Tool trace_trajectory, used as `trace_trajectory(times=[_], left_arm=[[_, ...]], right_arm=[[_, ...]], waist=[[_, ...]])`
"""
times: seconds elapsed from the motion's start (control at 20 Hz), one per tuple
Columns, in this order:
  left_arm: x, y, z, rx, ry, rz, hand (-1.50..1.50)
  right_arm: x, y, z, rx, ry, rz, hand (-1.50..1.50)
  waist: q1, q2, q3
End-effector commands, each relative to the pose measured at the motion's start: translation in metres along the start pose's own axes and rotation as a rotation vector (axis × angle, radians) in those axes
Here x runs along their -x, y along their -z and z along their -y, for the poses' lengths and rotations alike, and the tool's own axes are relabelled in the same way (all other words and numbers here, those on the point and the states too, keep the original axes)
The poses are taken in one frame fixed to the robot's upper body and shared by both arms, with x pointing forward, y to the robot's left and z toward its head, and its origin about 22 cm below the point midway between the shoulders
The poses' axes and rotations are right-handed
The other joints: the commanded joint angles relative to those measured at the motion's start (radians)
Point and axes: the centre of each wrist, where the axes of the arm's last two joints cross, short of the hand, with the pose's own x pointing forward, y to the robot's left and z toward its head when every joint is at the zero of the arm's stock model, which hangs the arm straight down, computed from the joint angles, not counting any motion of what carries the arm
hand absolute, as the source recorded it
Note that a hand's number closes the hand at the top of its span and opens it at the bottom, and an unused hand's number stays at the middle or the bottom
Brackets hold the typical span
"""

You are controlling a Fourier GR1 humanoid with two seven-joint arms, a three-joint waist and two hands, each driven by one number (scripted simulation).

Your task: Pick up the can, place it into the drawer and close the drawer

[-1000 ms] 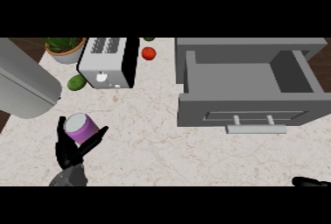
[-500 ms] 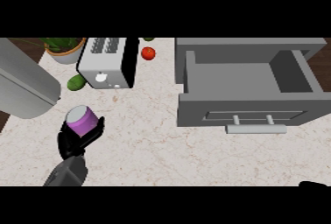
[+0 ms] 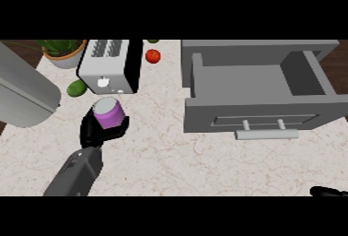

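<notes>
Left of centre in the frame, the left hand [image 3: 101, 130] has its black fingers curled round the purple can [image 3: 108, 113], which stands roughly upright in its hold, grey top showing. Against the views from a moment ago, the hand and can have climbed toward the top of the frame and now sit just below the toaster [image 3: 110, 66], with the green fruit [image 3: 77, 87] close at the upper left. So the pick-up looks done, I'd say, but the can has gone up the frame and only a little across to the right.

Over on the right the drawer [image 3: 253, 112] stands pulled open, its grey inside bare and its handle facing the lower edge; the can is well apart from it. The carry across appears to be what's left, then the shutting.

Only a sliver of the right hand [image 3: 327, 191] shows at the lower right corner; I cannot tell how it is held.
</notes>
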Motion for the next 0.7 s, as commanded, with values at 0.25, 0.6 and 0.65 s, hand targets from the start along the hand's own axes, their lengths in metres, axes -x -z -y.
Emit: trace_trajectory(times=[0.25, 0.6, 0.65], left_arm=[[-0.03, 0.025, 0.077, 0.312, -0.01, -0.01, 1.5], [-0.104, 0.049, 0.127, 0.384, 0.044, 0.073, 1.5], [-0.117, 0.053, 0.13, 0.411, 0.05, 0.073, 1.5]], right_arm=[[-0.006, -0.004, -0.012, 0.028, -0.006, 0.006, -1.5], [0.003, -0.004, 0.012, 0.033, -0.021, -0.006, -1.5], [-0.003, -0.008, 0.015, 0.041, -0.038, 0.005, -1.5]], waist=[[0.017, -0.003, 0.001], [0.026, -0.009, 0.002], [0.026, -0.01, 0.002]])
